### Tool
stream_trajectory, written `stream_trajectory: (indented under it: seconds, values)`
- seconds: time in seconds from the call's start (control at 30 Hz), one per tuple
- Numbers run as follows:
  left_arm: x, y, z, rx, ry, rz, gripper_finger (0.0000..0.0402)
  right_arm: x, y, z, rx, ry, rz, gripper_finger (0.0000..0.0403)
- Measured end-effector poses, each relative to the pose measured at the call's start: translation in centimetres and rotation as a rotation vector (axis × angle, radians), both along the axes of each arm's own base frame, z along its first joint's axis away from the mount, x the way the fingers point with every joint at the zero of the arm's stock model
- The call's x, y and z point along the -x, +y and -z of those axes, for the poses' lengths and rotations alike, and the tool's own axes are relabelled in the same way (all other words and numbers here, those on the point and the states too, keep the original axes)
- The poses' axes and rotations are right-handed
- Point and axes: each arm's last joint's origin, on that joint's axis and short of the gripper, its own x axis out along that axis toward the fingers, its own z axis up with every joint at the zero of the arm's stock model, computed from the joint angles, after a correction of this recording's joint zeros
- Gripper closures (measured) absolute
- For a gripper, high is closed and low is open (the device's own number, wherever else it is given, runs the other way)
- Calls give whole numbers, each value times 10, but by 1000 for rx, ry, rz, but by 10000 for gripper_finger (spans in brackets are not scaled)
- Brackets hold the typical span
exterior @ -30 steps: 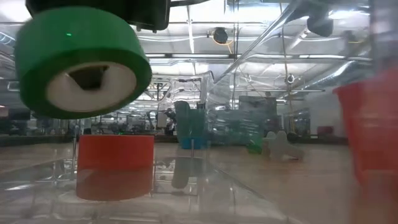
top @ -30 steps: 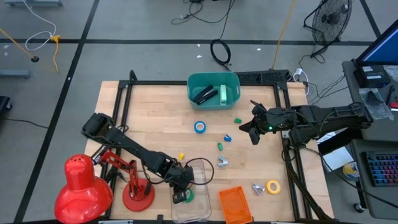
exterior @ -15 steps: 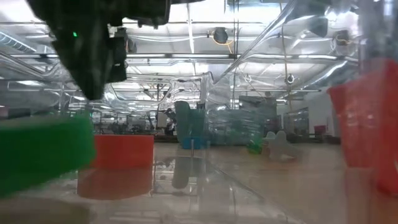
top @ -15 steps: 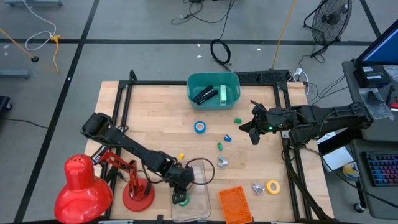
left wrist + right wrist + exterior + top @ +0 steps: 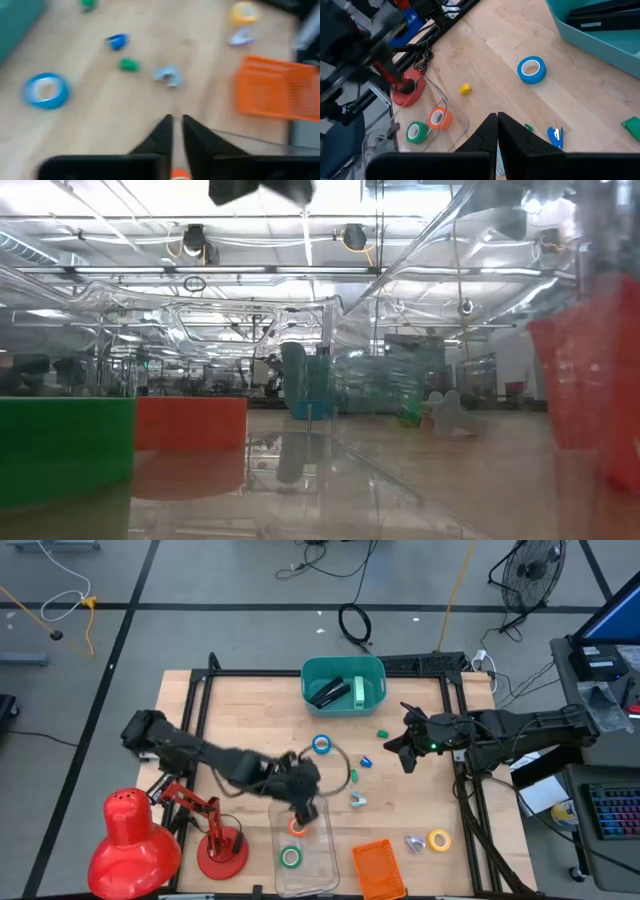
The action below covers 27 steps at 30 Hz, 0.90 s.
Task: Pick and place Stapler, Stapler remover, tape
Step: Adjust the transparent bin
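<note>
Clear bin (image 5: 305,860) at table's (image 5: 250,710) front edge holds green tape (image 5: 290,857) & orange tape (image 5: 297,827), side by side. Left gripper (image 5: 303,806) sits over bin's far end, above orange roll, fingers nearly pressed together w/ thin gap, nothing held. Right gripper (image 5: 399,747) near right edge, fingers pressed together, empty. Blue tape (image 5: 321,745) mid-table; yellow tape (image 5: 439,839) front right.

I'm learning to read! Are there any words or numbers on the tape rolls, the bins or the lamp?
No words or numbers can be read anywhere.
Blue tape, orange tape, green tape, yellow tape: plain, no print shows.
Teal bin: no label shows; the dark things inside are too small to read.
Orange basket and red lamp: no writing shows.
</note>
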Motion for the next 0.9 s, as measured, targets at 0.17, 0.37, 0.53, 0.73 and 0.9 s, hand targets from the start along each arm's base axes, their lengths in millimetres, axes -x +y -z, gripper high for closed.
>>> stream_trajectory:
  seconds: [0.17,0.37,0.53,0.73,0.9]
  values:
    - [-11,32,29,59,153,24,399,-3,0,2,4,6,-2,399]
    - [-21,53,63,55,297,43,400,-7,1,2,10,0,-10,399]
    - [-31,58,69,158,274,131,401,-10,1,4,14,4,-13,399]
    - [-38,57,80,260,286,198,401,-11,1,4,18,5,-16,399]
    - [-43,51,84,306,266,243,401,-12,1,5,28,10,-20,399]
